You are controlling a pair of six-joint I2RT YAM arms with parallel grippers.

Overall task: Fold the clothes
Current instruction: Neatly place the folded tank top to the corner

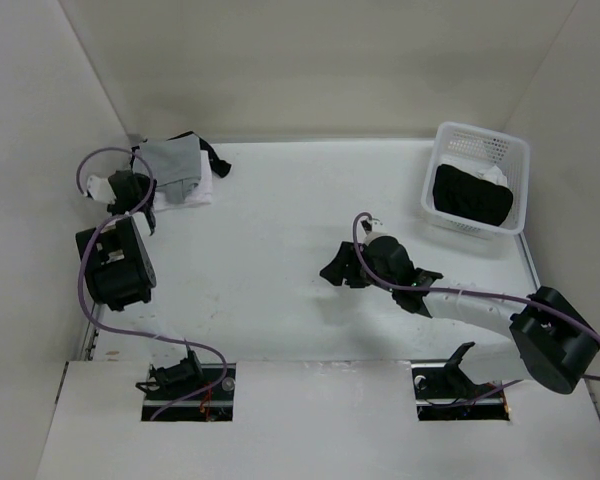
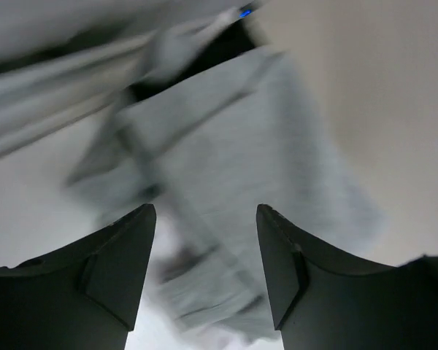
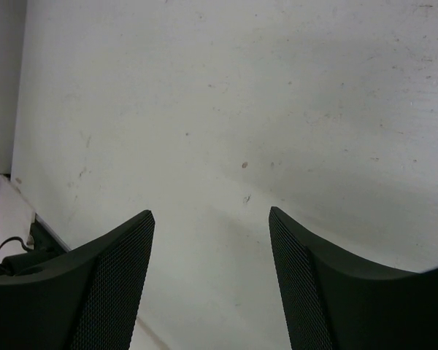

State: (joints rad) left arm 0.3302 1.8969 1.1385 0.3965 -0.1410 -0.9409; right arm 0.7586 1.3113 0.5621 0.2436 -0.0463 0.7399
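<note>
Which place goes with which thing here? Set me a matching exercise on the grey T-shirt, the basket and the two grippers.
Things:
1. grey T-shirt
2. basket
3. left gripper
4. right gripper

Places:
A. far right corner of the table
B. above bare table, near the middle
C. on top of the pile in the far left corner
D. at the near edge of that pile, grey cloth in front of its fingers

Pairs: 1-C, 2-A, 3-D, 4-B
</note>
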